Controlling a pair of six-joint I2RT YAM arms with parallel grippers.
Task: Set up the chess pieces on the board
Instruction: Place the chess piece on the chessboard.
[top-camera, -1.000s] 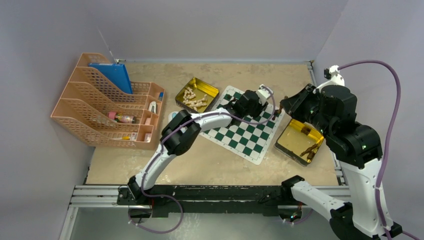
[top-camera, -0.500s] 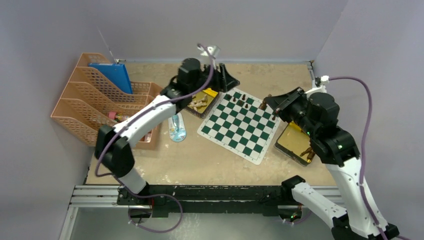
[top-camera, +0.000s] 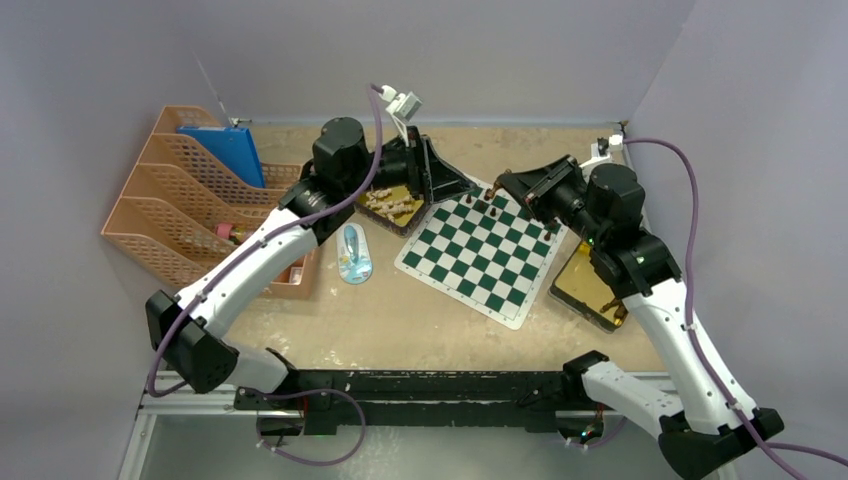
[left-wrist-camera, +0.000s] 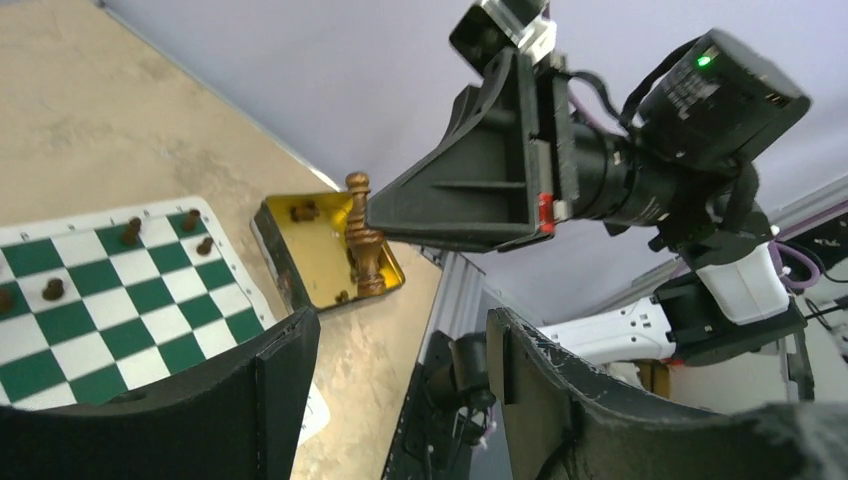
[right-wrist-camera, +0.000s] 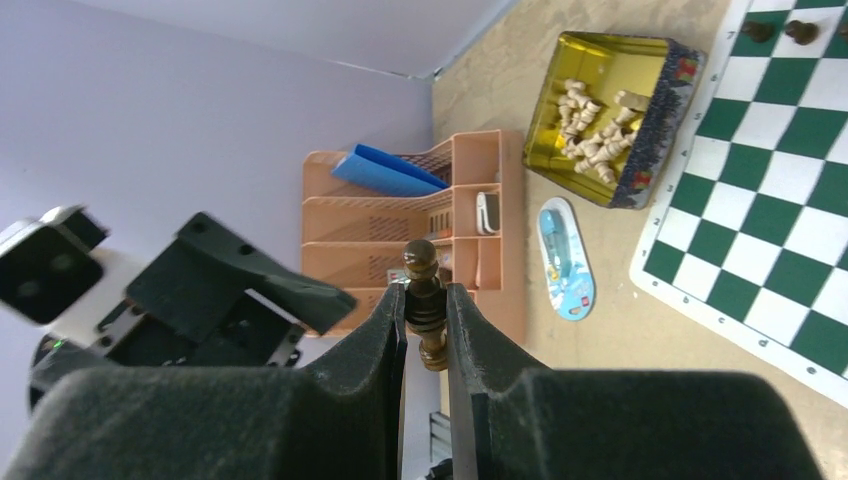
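The board (top-camera: 478, 255) lies at mid-table with a few dark brown chess pieces (top-camera: 487, 196) standing near its far corner. My right gripper (top-camera: 505, 182) hovers over that corner, shut on a dark brown chess piece (right-wrist-camera: 425, 297) whose top pokes out past the fingertips. That held piece (left-wrist-camera: 362, 235) also shows in the left wrist view, in front of a gold tin (left-wrist-camera: 312, 255). My left gripper (top-camera: 455, 184) hangs open and empty beside the gold tin of pale pieces (top-camera: 392, 204), its jaws wide apart (left-wrist-camera: 400, 345).
A peach desk organizer (top-camera: 205, 215) with a blue folder stands at the left. A small blue-and-white item (top-camera: 353, 255) lies between it and the board. A second gold tin (top-camera: 592, 290) with dark pieces sits right of the board. The two grippers are close together.
My left arm swung off the board to the back left, toward the pale-piece tin, and its jaws opened wider. My right gripper carried its dark piece left, over the board's far corner.
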